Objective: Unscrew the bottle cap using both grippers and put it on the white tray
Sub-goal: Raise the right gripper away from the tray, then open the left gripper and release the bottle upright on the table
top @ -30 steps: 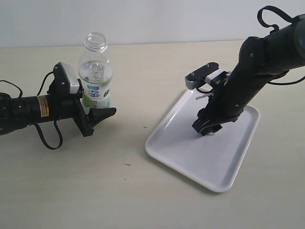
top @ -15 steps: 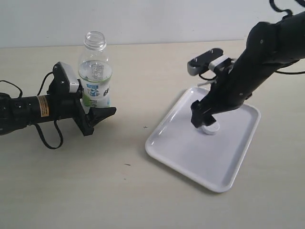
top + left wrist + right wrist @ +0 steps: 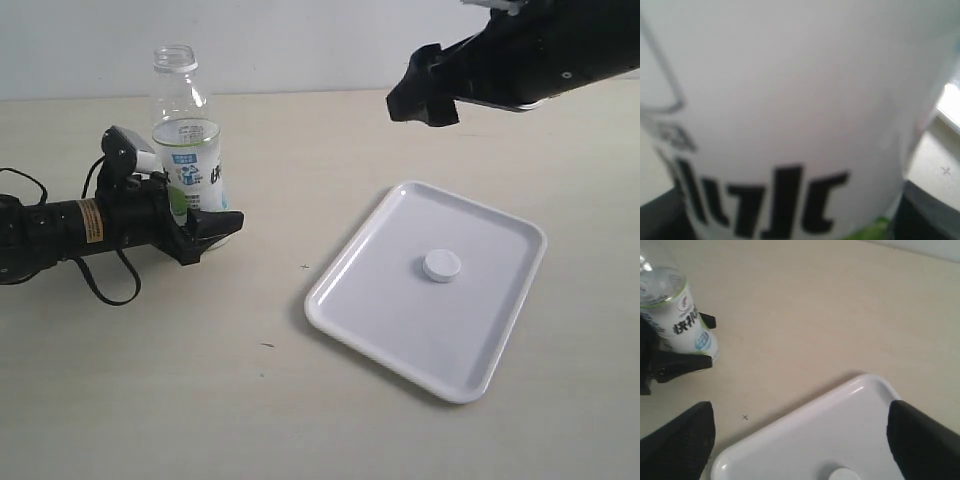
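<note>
Beige tabletop (image 3: 200,390) filled the exterior view, with a pale wall behind it.

Right arm (image 3: 545,60): black, held high above the table near the far edge, clear of everything below. The right gripper (image 3: 422,100) hung in the air, well apart from the tray. In the right wrist view its two black fingers (image 3: 677,445) stood wide apart with nothing between them; only table and tray showed in the gap.

White tray (image 3: 375,305): flat on the table on the right side, set at an angle, glossy, with a low rim and rounded corners.

Left arm (image 3: 60,228): black, lying low along the table from the left edge, with a yellow sticker and loose black cables.

Bottle (image 3: 185,150): clear plastic, held tilted at the left, neck open with no cap on it. The label was white, blue and green. The left gripper (image 3: 202,218) was clamped on the lower body of the bottle, one finger on each side. In the left wrist view the blurred label with black lettering filled nearly the whole frame, with a dark finger (image 3: 922,212) at each lower corner.

Bottle cap (image 3: 441,265): small, round, white, lying flat on the tray floor a little right of its middle, touching neither rim nor gripper. It was well apart from the bottle.

Small cross mark (image 3: 305,267) on the table between bottle and tray.
</note>
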You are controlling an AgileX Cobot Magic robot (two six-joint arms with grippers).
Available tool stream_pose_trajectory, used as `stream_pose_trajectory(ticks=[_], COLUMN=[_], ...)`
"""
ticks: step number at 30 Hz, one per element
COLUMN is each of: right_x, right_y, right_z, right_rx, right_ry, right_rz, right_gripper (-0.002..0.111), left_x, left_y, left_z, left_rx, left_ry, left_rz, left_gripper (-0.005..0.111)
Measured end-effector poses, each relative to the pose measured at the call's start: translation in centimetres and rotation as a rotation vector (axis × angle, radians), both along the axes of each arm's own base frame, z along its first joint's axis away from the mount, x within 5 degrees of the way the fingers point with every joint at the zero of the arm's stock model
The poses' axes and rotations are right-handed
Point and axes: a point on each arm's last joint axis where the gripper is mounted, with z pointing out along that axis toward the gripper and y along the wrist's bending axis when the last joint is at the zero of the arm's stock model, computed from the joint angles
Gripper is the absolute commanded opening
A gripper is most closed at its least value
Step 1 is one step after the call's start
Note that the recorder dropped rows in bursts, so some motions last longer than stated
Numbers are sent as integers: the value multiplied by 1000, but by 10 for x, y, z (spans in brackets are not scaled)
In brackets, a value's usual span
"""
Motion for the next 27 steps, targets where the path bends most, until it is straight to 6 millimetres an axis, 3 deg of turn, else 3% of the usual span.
stream_pose_trajectory(ticks=[3,5,11,14,21,27], right_x=[-19,-29,-48,-54,-63,-65], right_y=[-2,-3,-6,-8,-9,-8], right_z=[7,9,27,36,46,47], right_rx=[28,41,63,70,78,79], right_ry=[-45,-64,-137,-170,-198,-195], right_rz=[16,18,19,20,32,40], right_gripper=[86,86,86,86,86,86], left_x=[0,0,0,0,2,4], left_y=[0,0,0,0,4,22], left_z=[0,0,-1,-1,-1,11], left_rx=[3,13,25,13,-4,-16], left_ry=[-4,-20,-45,-36,-19,-16], left_rz=[-2,-8,-21,-10,5,26], left_gripper=[4,15,81,103,105,105])
